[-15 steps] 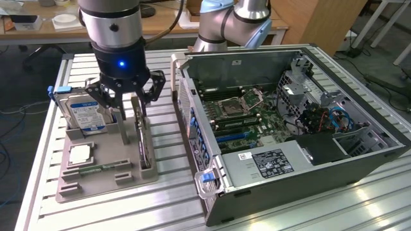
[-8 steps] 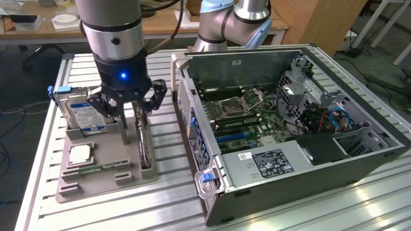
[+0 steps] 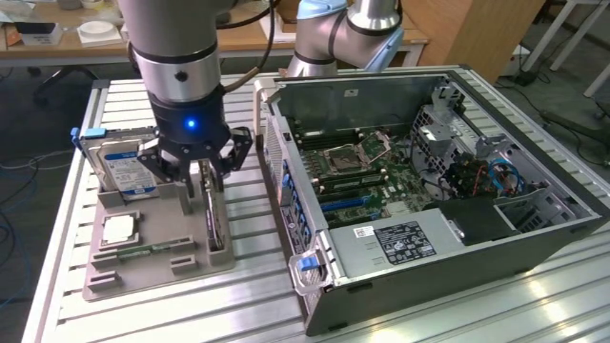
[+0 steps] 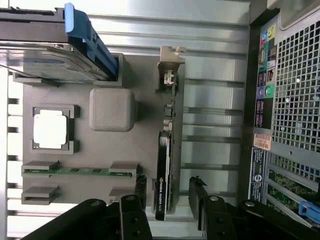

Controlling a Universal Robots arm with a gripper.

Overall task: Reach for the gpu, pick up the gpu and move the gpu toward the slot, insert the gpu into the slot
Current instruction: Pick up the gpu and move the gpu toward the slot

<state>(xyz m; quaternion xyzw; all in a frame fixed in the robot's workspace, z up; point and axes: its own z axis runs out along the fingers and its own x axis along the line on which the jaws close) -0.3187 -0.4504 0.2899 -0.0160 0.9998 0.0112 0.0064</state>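
The gpu (image 3: 216,225) stands on edge in a slot of the grey holder tray (image 3: 157,275), a thin dark card with its metal bracket at the far end. In the wrist view the gpu (image 4: 165,170) runs edge-on between my two fingers. My gripper (image 3: 202,191) hangs low over the card, open, with one finger on each side and a small gap to the card on both. In the wrist view the gripper (image 4: 167,200) straddles the card the same way. The blue slot (image 3: 345,205) lies on the green motherboard inside the open computer case (image 3: 438,214).
On the tray (image 4: 145,90) also sit a silver hard drive (image 3: 128,168) with a blue label, a processor chip (image 3: 119,229) and a green memory stick (image 3: 153,250). The case's rear panel (image 4: 285,100) rises close beside the tray. A power supply (image 3: 401,243) fills the case's near corner.
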